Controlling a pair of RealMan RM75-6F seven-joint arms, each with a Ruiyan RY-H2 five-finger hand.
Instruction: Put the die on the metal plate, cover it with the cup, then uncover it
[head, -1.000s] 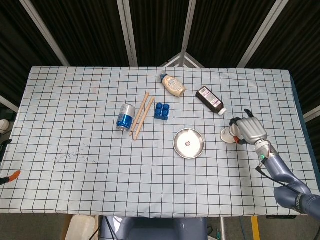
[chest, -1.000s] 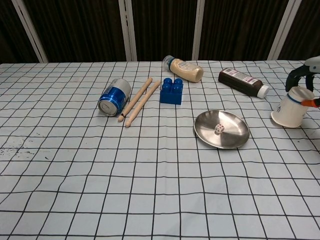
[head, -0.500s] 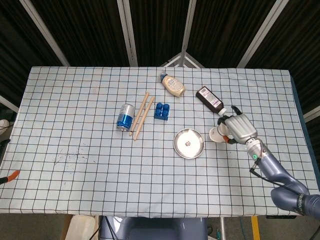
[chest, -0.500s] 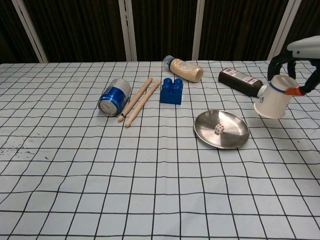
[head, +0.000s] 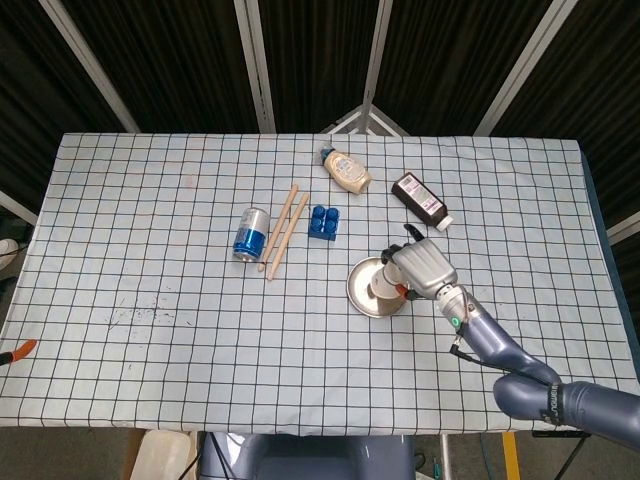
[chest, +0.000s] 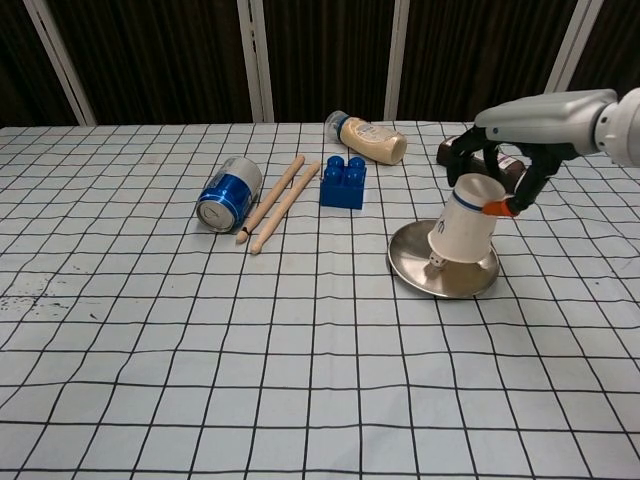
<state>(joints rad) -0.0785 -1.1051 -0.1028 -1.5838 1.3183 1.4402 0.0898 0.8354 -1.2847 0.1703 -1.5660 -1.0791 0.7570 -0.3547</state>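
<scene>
One robot hand (chest: 497, 170), the right, grips an upturned white paper cup (chest: 464, 230) by its base, tilted over the small white die (chest: 434, 263) on the round metal plate (chest: 405, 266); light and crushable, it likely needs gentle pressure.

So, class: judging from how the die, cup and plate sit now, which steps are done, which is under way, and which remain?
Done: the die lies on the metal plate. Under way: the right hand holds the cup mouth-down and tilted over the plate, the die showing at its rim, so it is not yet covered. Left: set the cup down over the die, then lift it off. The left hand is mostly out of view.
</scene>
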